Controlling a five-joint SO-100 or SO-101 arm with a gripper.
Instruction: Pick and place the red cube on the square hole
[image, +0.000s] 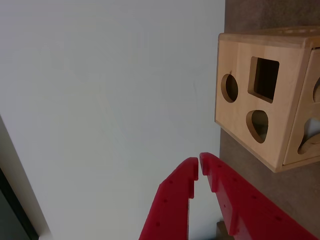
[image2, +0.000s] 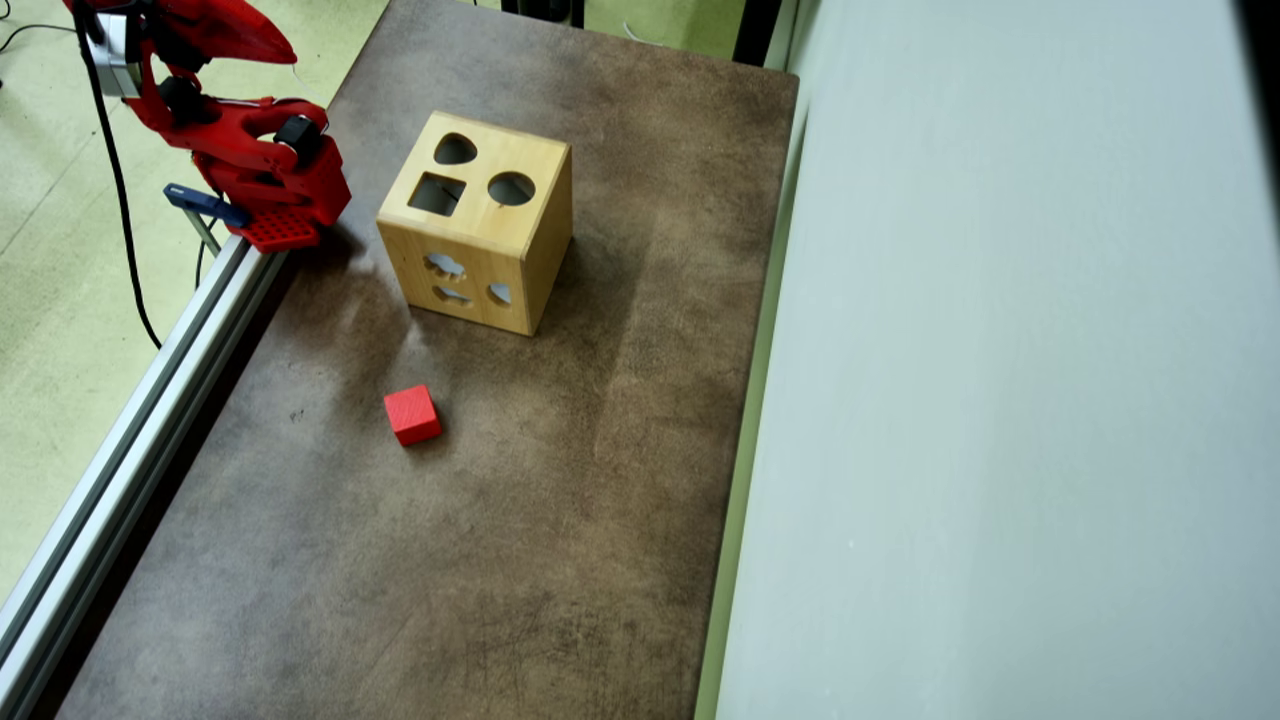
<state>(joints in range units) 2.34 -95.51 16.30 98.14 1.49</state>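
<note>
The red cube (image2: 412, 414) lies on the brown table, in front of the wooden shape-sorter box (image2: 478, 220) in the overhead view. The box's top has a square hole (image2: 437, 193), a round hole and a rounded-triangle hole. My red gripper (image2: 288, 52) is folded back at the top left, above the arm's base, far from the cube. In the wrist view the gripper (image: 199, 167) is shut with nothing in it, its tips touching. It points at a pale wall, with the box (image: 285, 130) and its square hole (image: 263, 79) at the right. The cube is out of the wrist view.
A pale grey wall (image2: 1000, 350) runs along the table's right side. An aluminium rail (image2: 130, 420) runs along the left edge. The arm's base (image2: 275, 190) is clamped at the far left corner, close to the box.
</note>
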